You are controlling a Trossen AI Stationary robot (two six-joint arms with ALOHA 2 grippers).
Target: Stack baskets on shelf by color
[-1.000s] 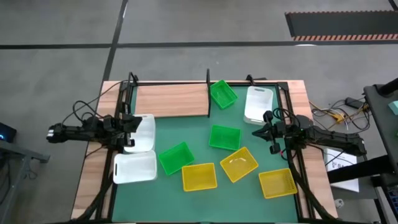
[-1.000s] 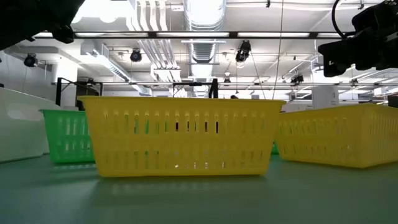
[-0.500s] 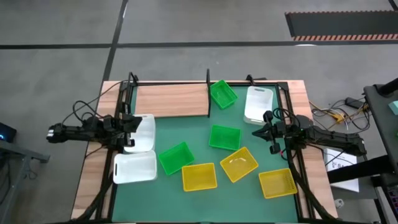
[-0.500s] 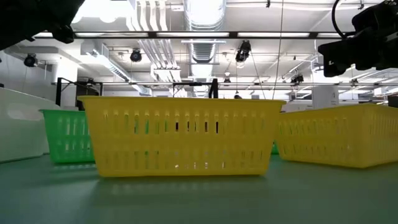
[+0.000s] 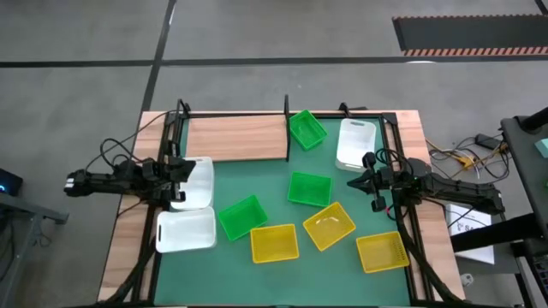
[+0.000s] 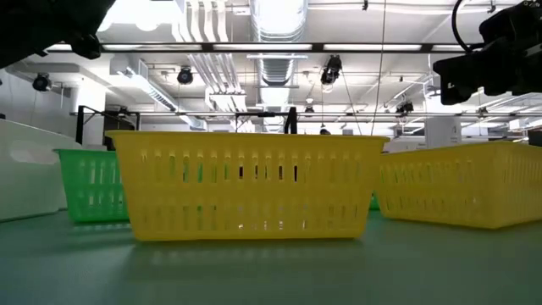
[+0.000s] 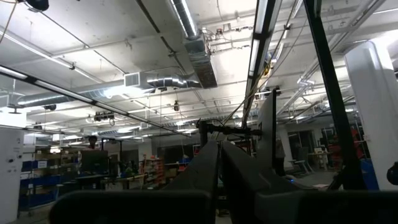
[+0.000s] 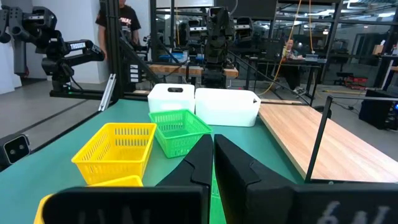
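Note:
In the high view the shelf (image 5: pixel 235 137) runs along the table's far edge. One green basket (image 5: pixel 306 128) and one white basket (image 5: pixel 355 143) rest on the mat to its right. Two white baskets (image 5: pixel 195 184) (image 5: pixel 186 229) sit on the mat's left side. Two more green baskets (image 5: pixel 309 188) (image 5: pixel 241 217) and three yellow ones (image 5: pixel 274 243) (image 5: pixel 329 225) (image 5: pixel 381 251) lie on the mat. My left gripper (image 5: pixel 187 169) (image 7: pixel 219 144) is shut above the far white basket on the mat's left side, pointing upward at the ceiling. My right gripper (image 5: pixel 351 183) (image 8: pixel 212 138) is shut, level, near the table's right edge.
Black frame posts (image 5: pixel 287 128) stand along the shelf and the table sides. The green mat (image 5: pixel 257 184) has a bare patch between the baskets near the shelf. A person (image 8: pixel 124 18) stands beyond the table in the right wrist view. In the low view a yellow basket (image 6: pixel 241 186) fills the foreground.

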